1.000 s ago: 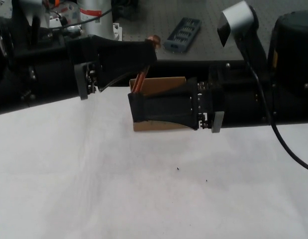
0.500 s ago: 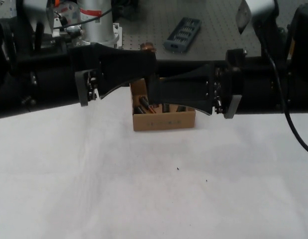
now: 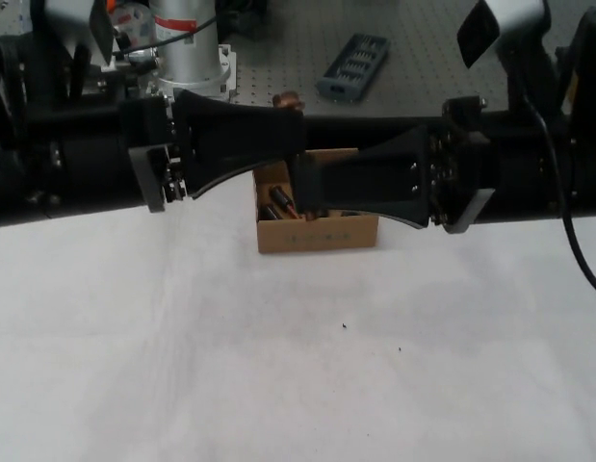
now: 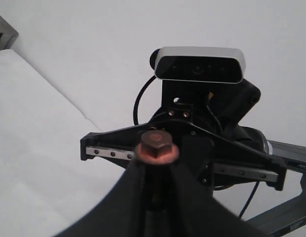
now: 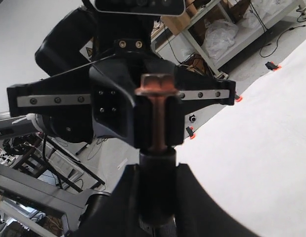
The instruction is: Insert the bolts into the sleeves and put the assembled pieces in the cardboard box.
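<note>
- My left pincer (image 4: 156, 170) is clamped on the copper hex-head bolt (image 4: 156, 147).
- My right pincer (image 5: 157, 170) grips the black cylindrical sleeve (image 5: 157, 190), the bolt's shaft standing out of it.
- The brown cardboard box (image 3: 317, 234) sits at their 6 o'clock on the white desk (image 3: 278, 366).

The cardboard box (image 3: 319, 234) stands on the desk (image 3: 278, 366), with assembled pieces (image 3: 280, 204) in it. Over it the left end effector (image 4: 156, 165) and right end effector (image 5: 156, 170) meet tip to tip. A bolt (image 4: 156, 147) sits between the left's fingers, its end in the sleeve (image 5: 156, 192) between the right's.
</note>
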Robot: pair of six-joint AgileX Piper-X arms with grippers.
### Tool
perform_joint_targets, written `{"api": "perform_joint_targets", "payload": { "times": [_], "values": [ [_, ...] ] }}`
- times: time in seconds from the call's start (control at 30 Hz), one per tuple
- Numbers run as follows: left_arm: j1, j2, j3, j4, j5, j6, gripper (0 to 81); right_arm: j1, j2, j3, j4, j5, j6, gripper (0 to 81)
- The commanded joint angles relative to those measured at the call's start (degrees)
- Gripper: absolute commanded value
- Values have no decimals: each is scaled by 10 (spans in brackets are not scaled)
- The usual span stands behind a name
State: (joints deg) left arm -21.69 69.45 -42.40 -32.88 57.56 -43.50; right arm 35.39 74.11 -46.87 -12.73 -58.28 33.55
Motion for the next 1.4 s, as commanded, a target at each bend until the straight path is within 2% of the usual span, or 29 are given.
{"api": "perform_joint_targets", "payload": {
  "times": [0.0,0.03,0.17,0.2,0.23,0.5,0.67,0.77,0.9,1.07,1.17,1.37],
  "values": [
    [10,-3,-1,-2,38,7,99,-16,-4,-8,-13,14,-1,32],
    [10,-3,-1,-2,38,7,150,-16,-4,-8,-13,10,-1,32],
    [10,-3,-1,-2,38,-4,473,-16,-4,-8,-13,9,-1,32],
    [10,-3,-1,-2,38,-14,524,-16,-4,-8,-13,9,-1,32],
    [10,-3,-1,-2,36,-17,542,-16,-4,-8,-13,9,-1,32],
    [22,-3,-1,-2,27,-15,496,-16,-4,-8,-11,10,3,32],
    [72,-29,-1,1,27,-15,493,-24,3,-8,38,69,-6,32],
    [117,-67,-1,39,27,-15,491,-38,28,-17,41,78,-6,32],
    [174,-133,-1,169,27,10,491,-49,92,-66,51,78,-6,32],
    [228,-227,-1,371,27,88,491,-60,208,-174,51,89,-14,32],
    [252,-281,-1,477,23,136,491,-70,287,-244,53,104,-12,32],
    [281,-374,-1,655,-47,219,491,-94,438,-409,131,157,-12,32]
  ]
}}
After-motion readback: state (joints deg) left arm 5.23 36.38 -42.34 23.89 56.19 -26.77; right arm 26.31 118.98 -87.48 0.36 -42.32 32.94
